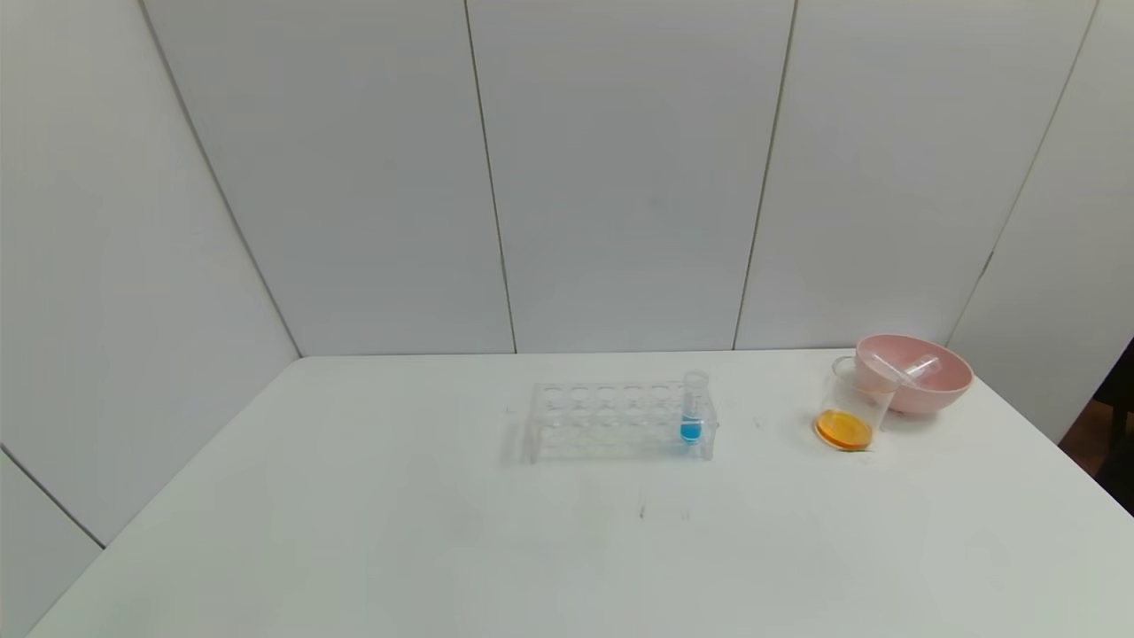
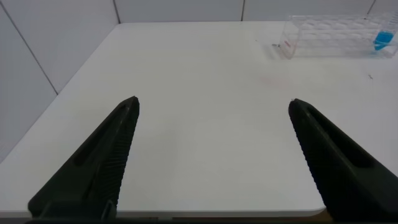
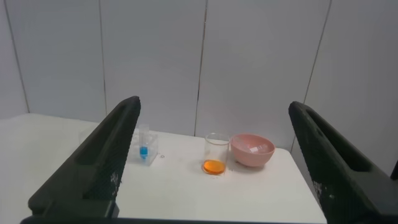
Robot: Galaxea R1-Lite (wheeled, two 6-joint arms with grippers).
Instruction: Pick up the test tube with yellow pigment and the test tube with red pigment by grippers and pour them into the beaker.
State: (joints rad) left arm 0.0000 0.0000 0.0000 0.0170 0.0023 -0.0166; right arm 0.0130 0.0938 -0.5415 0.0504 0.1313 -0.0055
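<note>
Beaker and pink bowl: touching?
Cannot tell. In the head view the beaker overlaps the pink bowl behind it, hiding any gap. The right wrist view shows their edges meeting at the rims, but neither contact nor gap is plain.

Worktop [image 1: 354, 532]: white, smooth, set in a corner of pale wall panels before me. Directly on it, as I see it: one clear tube rack [image 1: 611, 421] near the middle, standing flat; one beaker [image 1: 855, 403] to my right, upright, with orange liquid at its base; one pink bowl [image 1: 930, 390] just behind the beaker, touching or nearly so, near the far right corner
</note>
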